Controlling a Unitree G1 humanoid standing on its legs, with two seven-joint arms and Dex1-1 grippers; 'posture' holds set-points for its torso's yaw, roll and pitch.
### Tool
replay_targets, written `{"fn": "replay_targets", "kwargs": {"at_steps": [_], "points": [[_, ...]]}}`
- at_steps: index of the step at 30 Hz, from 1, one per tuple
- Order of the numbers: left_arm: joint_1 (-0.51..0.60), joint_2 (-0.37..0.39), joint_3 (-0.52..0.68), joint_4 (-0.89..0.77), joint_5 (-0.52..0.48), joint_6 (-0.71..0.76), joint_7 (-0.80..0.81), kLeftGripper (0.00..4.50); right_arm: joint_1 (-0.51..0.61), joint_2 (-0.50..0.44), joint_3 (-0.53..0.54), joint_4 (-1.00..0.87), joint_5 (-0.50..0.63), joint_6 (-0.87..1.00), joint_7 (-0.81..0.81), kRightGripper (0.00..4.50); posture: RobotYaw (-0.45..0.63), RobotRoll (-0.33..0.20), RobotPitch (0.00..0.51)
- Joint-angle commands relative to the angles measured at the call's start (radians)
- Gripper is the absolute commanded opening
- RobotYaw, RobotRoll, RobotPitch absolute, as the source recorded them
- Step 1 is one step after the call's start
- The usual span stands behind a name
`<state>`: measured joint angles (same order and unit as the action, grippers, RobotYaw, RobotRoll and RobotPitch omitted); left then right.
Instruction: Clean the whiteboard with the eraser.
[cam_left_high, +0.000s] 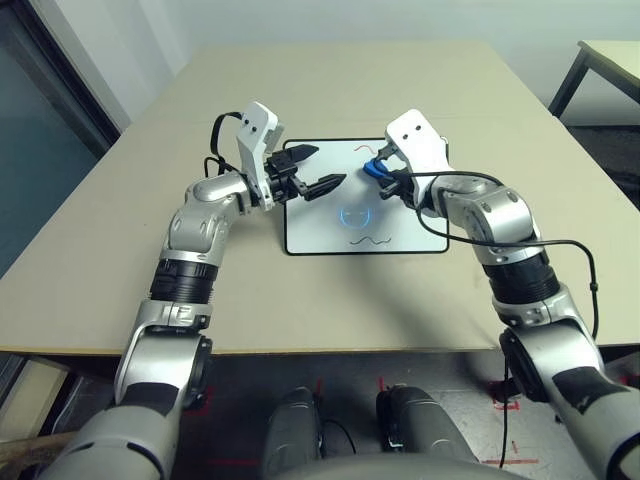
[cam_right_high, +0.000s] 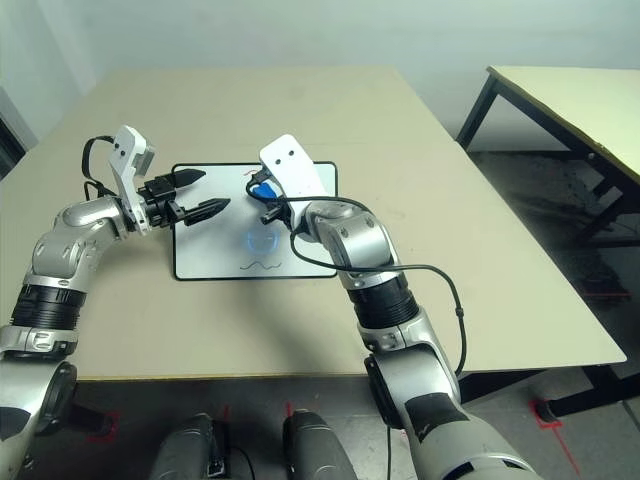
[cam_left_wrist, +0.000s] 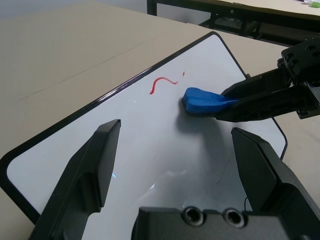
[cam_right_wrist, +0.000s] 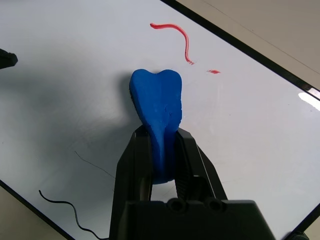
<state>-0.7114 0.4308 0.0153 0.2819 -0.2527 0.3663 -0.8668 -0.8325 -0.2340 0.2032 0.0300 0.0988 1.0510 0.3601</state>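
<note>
Right wrist view shows the right claw (cam_right_wrist: 162, 165) clamped on the eraser (cam_right_wrist: 156, 107), whose long axis runs straight out from the fingers, its rounded tip over the whiteboard (cam_right_wrist: 60, 65). A red squiggle (cam_right_wrist: 177, 37) lies just beyond that tip, so the coming wipe is likely a short push forward. A black squiggle (cam_left_high: 365, 240) sits near the board's near edge. The left claw (cam_left_high: 320, 170) hangs wide apart over the board's left side, holding nothing. The beige bench (cam_left_high: 120, 260) carries the board; a second table (cam_right_high: 560, 90) stands off to the right.
</note>
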Motion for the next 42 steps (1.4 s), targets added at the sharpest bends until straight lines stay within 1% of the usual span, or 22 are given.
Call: {"fn": "replay_targets", "kwargs": {"at_steps": [1,4,8,15,20,29,33,42], "points": [[0.002,0.006,-0.004,0.006,-0.004,0.003,-0.002,4.5,-0.058,0.004,-0.012,0.086,-0.019,-0.057,-0.012,0.57,-0.06,0.0,0.055],[0.003,0.006,-0.004,0.002,-0.006,0.005,-0.001,4.5,-0.092,-0.02,-0.029,0.168,-0.036,-0.109,-0.021,0.57,-0.06,0.0,0.056],[0.005,0.007,-0.002,-0.001,-0.007,0.006,-0.001,4.5,-0.085,-0.044,-0.032,0.197,-0.049,-0.125,-0.019,0.57,-0.06,0.0,0.057],[0.004,0.007,-0.002,-0.001,-0.007,0.007,-0.001,4.5,0.006,-0.039,-0.009,0.093,-0.039,-0.053,-0.015,0.57,-0.07,0.0,0.059],[-0.002,0.007,-0.004,0.002,-0.006,0.008,-0.002,4.5,0.034,-0.029,-0.001,0.042,-0.035,-0.017,-0.015,0.57,-0.07,0.0,0.059],[-0.006,0.007,-0.004,0.004,-0.005,0.008,-0.002,4.5,-0.024,-0.061,-0.05,0.153,-0.054,-0.09,-0.034,0.57,-0.07,0.0,0.059],[-0.007,0.005,-0.004,0.004,-0.006,0.009,-0.001,4.5,-0.035,-0.045,-0.041,0.155,-0.048,-0.098,-0.031,0.57,-0.07,0.0,0.059],[-0.002,0.004,-0.003,0.001,-0.006,0.008,0.003,4.5,-0.058,0.026,-0.011,0.145,-0.045,-0.103,-0.024,0.57,-0.06,0.0,0.057]]}}
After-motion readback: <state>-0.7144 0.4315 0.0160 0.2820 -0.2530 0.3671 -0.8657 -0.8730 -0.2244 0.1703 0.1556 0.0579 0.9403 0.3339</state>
